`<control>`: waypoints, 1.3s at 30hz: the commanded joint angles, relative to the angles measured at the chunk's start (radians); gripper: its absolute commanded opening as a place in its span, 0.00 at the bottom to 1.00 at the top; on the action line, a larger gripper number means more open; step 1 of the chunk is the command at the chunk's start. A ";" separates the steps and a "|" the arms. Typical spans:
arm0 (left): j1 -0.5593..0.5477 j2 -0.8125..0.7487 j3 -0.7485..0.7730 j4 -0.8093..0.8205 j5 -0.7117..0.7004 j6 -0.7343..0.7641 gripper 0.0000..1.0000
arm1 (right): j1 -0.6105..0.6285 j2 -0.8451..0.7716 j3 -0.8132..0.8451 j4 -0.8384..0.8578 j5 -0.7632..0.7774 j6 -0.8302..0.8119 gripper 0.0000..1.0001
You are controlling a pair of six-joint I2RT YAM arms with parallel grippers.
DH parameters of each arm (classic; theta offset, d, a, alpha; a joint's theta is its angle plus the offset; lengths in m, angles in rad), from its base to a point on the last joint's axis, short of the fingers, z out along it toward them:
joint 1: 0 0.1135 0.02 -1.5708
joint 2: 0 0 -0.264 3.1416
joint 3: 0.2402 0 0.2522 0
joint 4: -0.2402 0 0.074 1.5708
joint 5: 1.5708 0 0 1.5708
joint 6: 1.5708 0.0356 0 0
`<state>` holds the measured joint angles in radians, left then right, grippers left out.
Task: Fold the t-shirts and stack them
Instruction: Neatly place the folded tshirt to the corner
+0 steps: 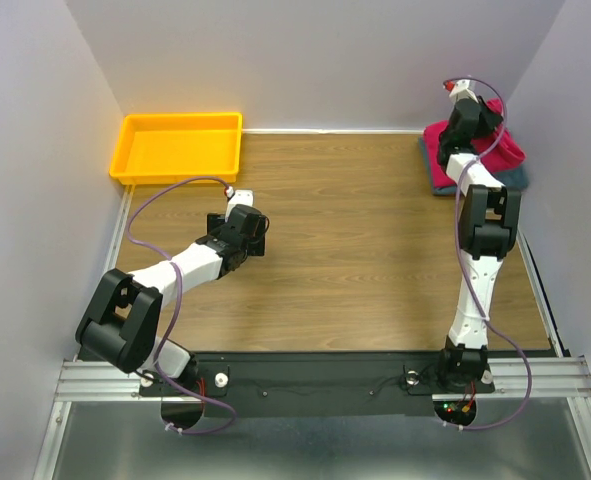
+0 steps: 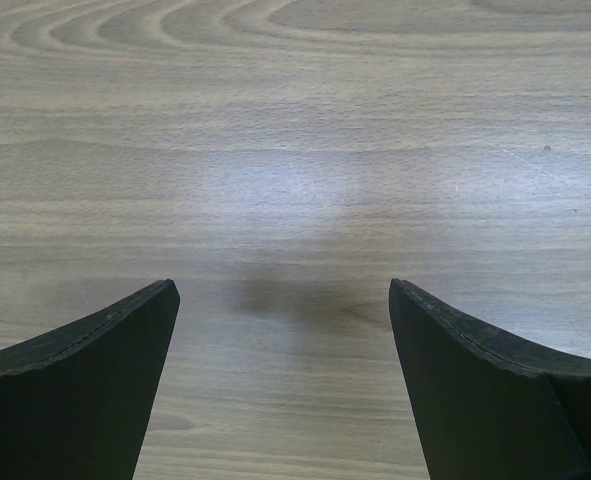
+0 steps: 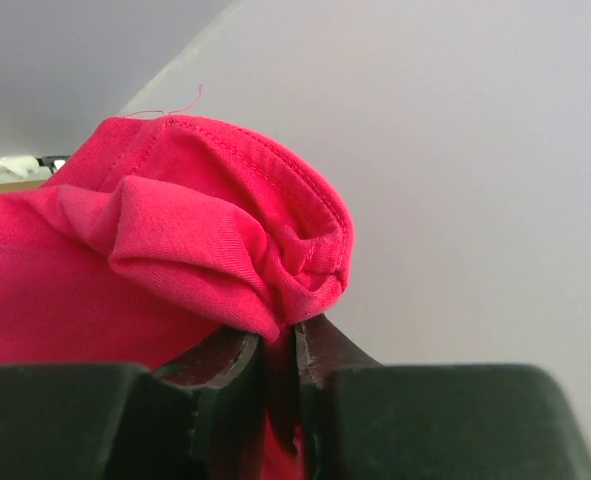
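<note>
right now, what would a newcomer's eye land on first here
The crimson-pink shirt stands out most, bunched at the far right corner atop the teal-blue shirt, with the right claw pinching a fold. Next, the yellow tray at far left; the left claw hangs open over the wooden table.

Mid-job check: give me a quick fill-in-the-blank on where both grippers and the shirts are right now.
1. The right gripper is ____ on a fold of the pink shirt.
2. The pink shirt lies ____ the teal-blue shirt.
3. The left gripper hangs ____ over the bare wooden table.
4. The yellow tray sits in the table's far ____ corner.
Missing words: shut; on top of; open; left.
</note>
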<state>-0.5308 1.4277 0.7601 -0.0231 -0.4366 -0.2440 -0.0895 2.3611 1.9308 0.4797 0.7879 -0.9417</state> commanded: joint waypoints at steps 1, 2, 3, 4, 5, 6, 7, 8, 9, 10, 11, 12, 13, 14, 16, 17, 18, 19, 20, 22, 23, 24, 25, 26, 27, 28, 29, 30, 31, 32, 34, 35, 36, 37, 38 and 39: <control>-0.006 -0.004 0.042 0.005 -0.031 0.011 0.99 | -0.021 -0.017 0.016 0.111 -0.027 -0.009 0.20; -0.005 -0.004 0.042 0.005 -0.031 0.009 0.99 | -0.021 -0.010 0.016 0.111 -0.029 -0.005 0.27; -0.006 -0.006 0.042 0.005 -0.031 0.009 0.99 | -0.021 0.001 0.016 0.111 -0.032 -0.002 0.46; -0.006 -0.006 0.042 0.006 -0.031 0.009 0.99 | -0.021 0.007 0.017 0.111 -0.032 0.000 0.54; -0.005 -0.006 0.041 0.005 -0.033 0.009 0.99 | -0.021 0.012 0.022 0.105 -0.027 0.012 0.59; -0.006 -0.009 0.041 0.005 -0.034 0.009 0.99 | -0.021 0.013 0.028 0.093 -0.023 0.026 0.63; -0.006 -0.010 0.041 0.005 -0.034 0.009 0.99 | -0.021 0.013 0.043 0.059 -0.013 0.053 0.68; -0.006 -0.010 0.039 0.005 -0.036 0.008 0.99 | -0.021 0.010 0.045 0.051 -0.010 0.061 0.71; -0.006 -0.015 0.039 0.006 -0.037 0.006 0.99 | -0.021 0.003 0.045 0.048 -0.001 0.064 0.75; -0.005 -0.018 0.039 0.006 -0.039 0.005 0.99 | -0.021 -0.002 0.045 0.048 0.005 0.067 0.77; -0.006 -0.022 0.039 0.009 -0.040 0.003 0.99 | -0.021 -0.019 0.046 0.048 0.016 0.075 0.79; -0.006 -0.029 0.035 0.012 -0.039 0.003 0.99 | -0.021 -0.029 0.043 0.046 0.022 0.083 0.80; -0.006 -0.044 0.035 0.015 -0.037 0.000 0.99 | -0.021 -0.060 0.043 0.030 0.036 0.111 0.82; -0.006 -0.053 0.031 0.018 -0.037 0.000 0.99 | -0.019 -0.080 0.043 0.007 0.040 0.135 0.84; -0.006 -0.090 0.022 0.018 -0.037 -0.001 0.99 | -0.019 -0.124 0.040 -0.092 0.042 0.196 0.88; -0.006 -0.105 0.015 0.018 -0.042 -0.001 0.98 | -0.018 -0.149 0.039 -0.133 0.042 0.271 0.90; -0.006 -0.125 0.012 0.040 -0.045 -0.001 0.99 | -0.018 -0.211 0.034 -0.169 0.040 0.312 0.92; -0.006 -0.168 0.007 0.041 -0.050 -0.001 0.99 | -0.018 -0.247 0.002 -0.211 0.042 0.369 0.94; -0.005 -0.193 0.002 0.041 -0.053 0.000 0.99 | -0.016 -0.282 -0.024 -0.222 0.036 0.392 0.97; -0.005 -0.277 -0.007 0.025 -0.062 0.002 0.99 | -0.016 -0.411 -0.090 -0.287 0.018 0.481 1.00; -0.005 -0.308 -0.007 0.025 -0.063 -0.003 0.99 | -0.015 -0.465 -0.122 -0.300 0.010 0.503 1.00; -0.006 -0.338 0.001 -0.006 -0.063 -0.005 0.99 | -0.015 -0.512 -0.148 -0.308 0.004 0.526 1.00; -0.006 -0.407 0.016 -0.043 -0.068 -0.009 0.99 | -0.016 -0.614 -0.205 -0.335 0.002 0.575 1.00; -0.006 -0.442 0.016 -0.060 -0.071 -0.014 0.99 | -0.016 -0.667 -0.234 -0.348 -0.001 0.598 1.00; -0.006 -0.478 0.030 -0.079 -0.071 -0.018 0.99 | -0.015 -0.715 -0.260 -0.363 -0.007 0.622 1.00; -0.006 -0.551 0.036 -0.112 -0.073 -0.026 0.99 | -0.015 -0.829 -0.294 -0.407 -0.034 0.686 1.00; -0.006 -0.587 0.047 -0.127 -0.079 -0.034 0.99 | -0.015 -0.882 -0.344 -0.426 -0.047 0.716 1.00; -0.005 -0.625 0.060 -0.141 -0.076 -0.041 0.99 | -0.015 -0.943 -0.375 -0.449 -0.074 0.744 1.00; -0.005 -0.698 0.067 -0.153 -0.077 -0.043 0.99 | -0.015 -0.997 -0.401 -0.505 -0.087 0.773 1.00; -0.005 -0.732 0.077 -0.172 -0.073 -0.046 0.99 | -0.016 -1.107 -0.458 -0.527 -0.096 0.825 1.00; -0.005 -0.826 0.088 -0.192 -0.074 -0.054 0.99 | -0.015 -1.212 -0.515 -0.588 -0.152 0.859 1.00; -0.003 -0.857 0.094 -0.216 -0.082 -0.054 0.99 | -0.015 -1.276 -0.553 -0.605 -0.170 0.889 1.00; -0.005 -0.881 0.105 -0.228 -0.082 -0.058 0.99 | -0.016 -1.383 -0.582 -0.622 -0.194 0.897 1.00; -0.005 -0.933 0.108 -0.236 -0.082 -0.058 0.99 | -0.015 -1.445 -0.646 -0.647 -0.228 0.899 1.00; -0.005 -0.958 0.110 -0.253 -0.091 -0.057 0.99 | -0.016 -1.497 -0.673 -0.665 -0.239 0.923 1.00; -0.005 -0.984 0.108 -0.259 -0.093 -0.058 0.99 | -0.015 -1.546 -0.696 -0.681 -0.248 0.934 1.00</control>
<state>-0.5308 0.5304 0.8352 -0.2237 -0.4942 -0.2871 -0.1036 0.9314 1.3380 -0.0494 0.6369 -0.1207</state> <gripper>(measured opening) 0.985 0.999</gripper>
